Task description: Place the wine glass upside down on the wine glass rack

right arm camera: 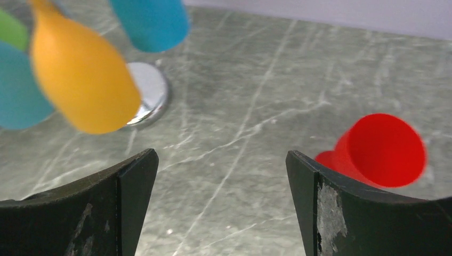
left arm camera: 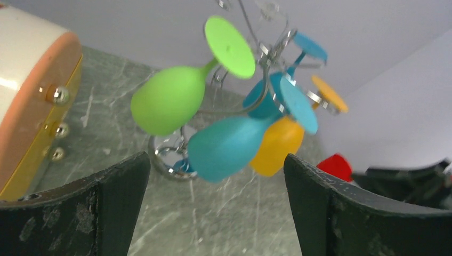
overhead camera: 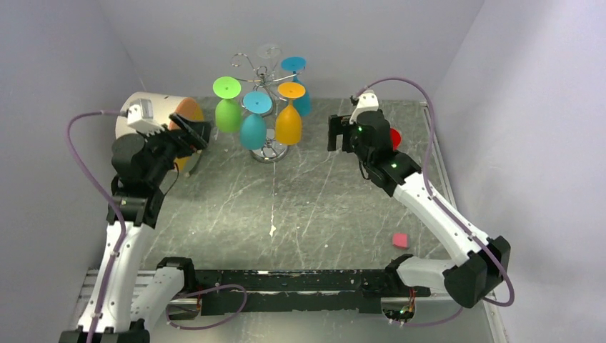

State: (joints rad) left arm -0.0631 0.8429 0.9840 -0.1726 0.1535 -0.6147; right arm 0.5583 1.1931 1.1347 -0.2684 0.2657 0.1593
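Both grippers are spread wide and hold nothing. The left gripper (left arm camera: pixel 216 160) faces the wine glass rack (overhead camera: pixel 271 153), where a green glass (left arm camera: pixel 168 106), blue glasses and an orange glass (right arm camera: pixel 80 74) hang bowl-down. The right gripper (right arm camera: pixel 221 154) points at a red wine glass (right arm camera: pixel 381 149) standing upright on the table (overhead camera: pixel 314 207), off to the rack's right. The likely risk is that a finger nudges the round red glass before closing and it tips over. Carrying it to the crowded rack could also knock the orange glass loose.

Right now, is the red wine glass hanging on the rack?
No, the red wine glass stands upright on the table, apart from the wine glass rack.
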